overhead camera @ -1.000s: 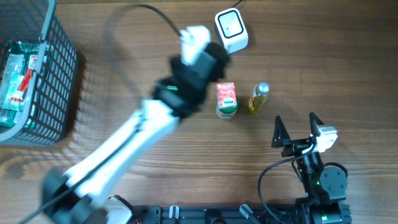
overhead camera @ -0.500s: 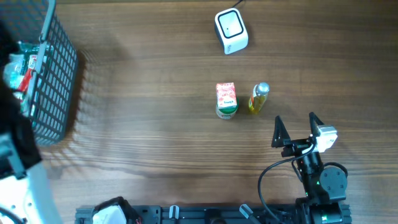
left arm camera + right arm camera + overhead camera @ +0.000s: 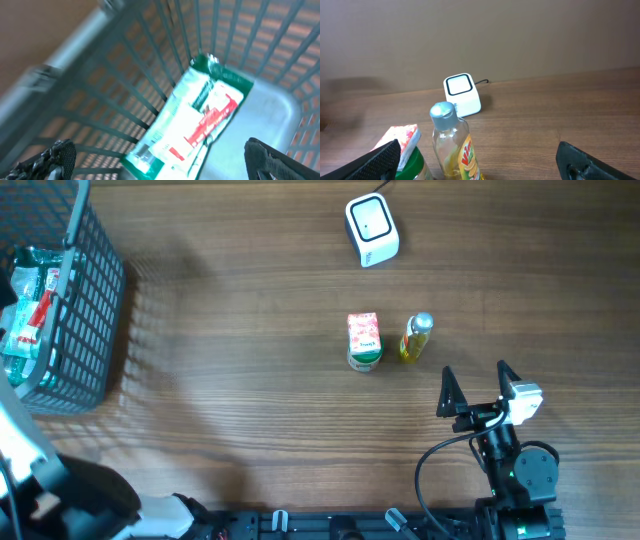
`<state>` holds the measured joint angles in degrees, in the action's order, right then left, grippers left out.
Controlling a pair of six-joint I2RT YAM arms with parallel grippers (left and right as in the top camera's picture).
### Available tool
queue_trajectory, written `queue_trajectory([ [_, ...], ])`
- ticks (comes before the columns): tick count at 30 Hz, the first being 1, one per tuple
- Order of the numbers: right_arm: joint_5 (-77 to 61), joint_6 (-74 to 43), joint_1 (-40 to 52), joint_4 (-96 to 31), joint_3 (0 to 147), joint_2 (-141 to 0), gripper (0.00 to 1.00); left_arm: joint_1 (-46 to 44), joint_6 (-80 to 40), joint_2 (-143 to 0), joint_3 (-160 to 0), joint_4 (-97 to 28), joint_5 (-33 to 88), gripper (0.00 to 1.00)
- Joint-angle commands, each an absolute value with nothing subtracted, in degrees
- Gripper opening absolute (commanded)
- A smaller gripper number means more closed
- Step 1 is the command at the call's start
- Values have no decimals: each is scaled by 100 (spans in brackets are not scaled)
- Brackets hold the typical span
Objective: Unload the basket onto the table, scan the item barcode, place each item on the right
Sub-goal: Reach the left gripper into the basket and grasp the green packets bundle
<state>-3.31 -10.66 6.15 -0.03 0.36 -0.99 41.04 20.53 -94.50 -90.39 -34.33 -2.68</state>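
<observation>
Overhead, the wooden table (image 3: 250, 420) takes up nearly the whole frame, and its broad middle and left-centre are bare wood with room to move on every side of the small group of goods. A dark wire basket (image 3: 100, 300) sits at the far left edge, partly cut off by the frame, and a green-and-white packet (image 3: 28, 310) with red print lies flat on its floor. The left arm (image 3: 70, 495) shows only as a blurred white-and-black shape in the bottom-left corner. In the left wrist view, the left gripper (image 3: 162, 162) hangs over the basket's inside, fingertips spread wide to the two lower corners and holding nothing, with the packet below between the wire walls. The right gripper (image 3: 477, 385) stands near the lower right edge, jaws wide and empty, pointing up the table, and a black cable (image 3: 432, 465) loops behind it. A white scanner (image 3: 371, 229) with a dark square window rests near the top edge, well apart from everything else. Between it and the right gripper stand a small red-and-white carton (image 3: 364, 340) with a green base and, just beside it to the right, a yellow bottle (image 3: 417, 338) with a silver cap. In the right wrist view, both stand left of centre, the carton out by the left finger, partly blocking the line to the scanner.
</observation>
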Motion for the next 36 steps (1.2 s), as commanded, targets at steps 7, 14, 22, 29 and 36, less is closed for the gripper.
queue_trajectory([
  [7, -261, -1066, 587, 12, 30, -64, 100, 4674, 3271, -11085, -9067, -3328, 906, 100],
  [14, -261, -1066, 587, 12, 30, -64, 100, 4672, 4034, -11817, -9067, -3055, 1393, 100],
  [22, -261, -1066, 587, 10, 30, -64, 100, 4672, 4466, -12051, -9067, -2908, 1507, 100],
  [29, -261, -1066, 587, 10, 30, -64, 100, 4672, 4460, -12379, -9065, -2777, 1564, 100],
  [36, -261, -1066, 587, 10, 30, -64, 100, 4674, 4460, -12632, -9067, -2759, 1516, 85],
])
